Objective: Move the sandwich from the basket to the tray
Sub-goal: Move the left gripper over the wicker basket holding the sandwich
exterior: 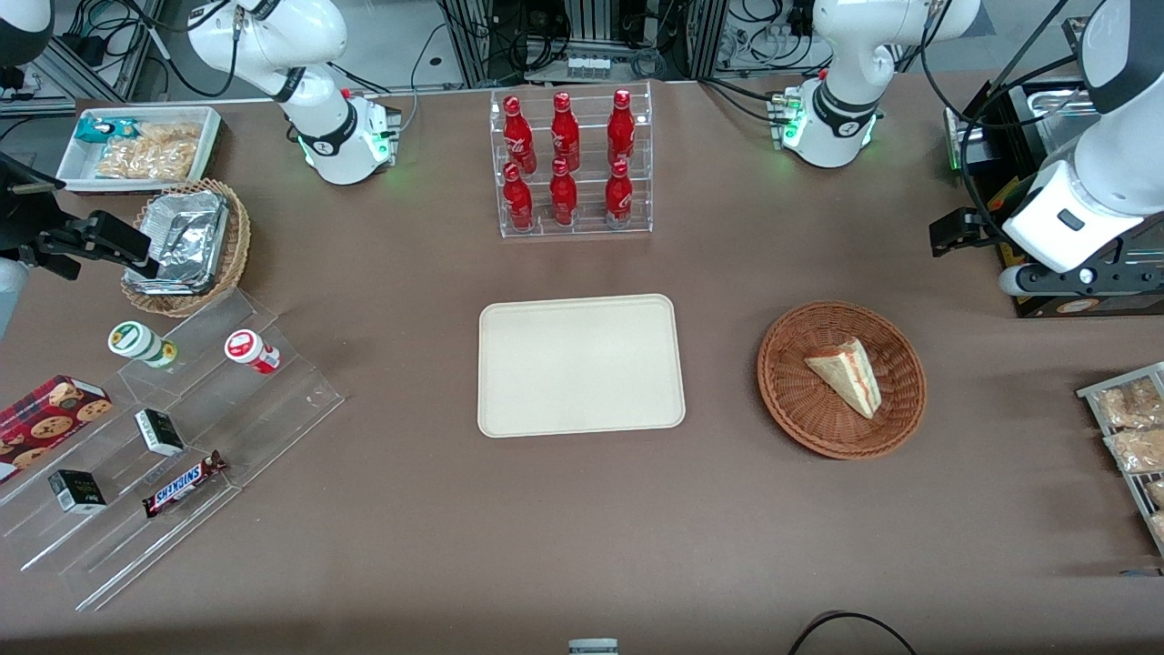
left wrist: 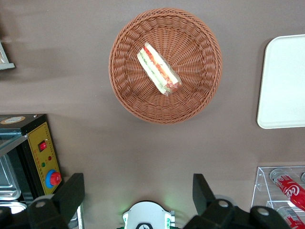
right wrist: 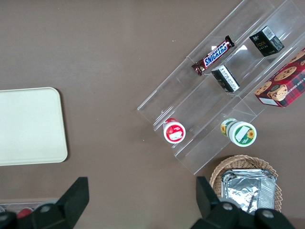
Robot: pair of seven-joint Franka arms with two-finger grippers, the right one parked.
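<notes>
Gripper raised and open, clear of the basket; sandwich not yet grasped.

Risk assessment: the sandwich (exterior: pixel 846 375) is a soft bread wedge lying on its side, near the centre of the reddish-brown wicker basket (exterior: pixel 789 400). Fingers closing across the layers would probably squash the bread or squeeze out the red and green filling; a weak hold would probably drop it on the tabletop between the basket and the cream tray (exterior: pixel 509 409). Fingertips descending too low may snag the weave and drag the light basket. Pose: the left arm holds the gripper (left wrist: pixel 138 193) high above the tabletop near the working arm's edge, beside the basket and farther from the front camera than it. The wrist camera looks straight down. The fingers (left wrist: pixel 71 193) stand wide apart and hold nothing. The tray carries nothing.
</notes>
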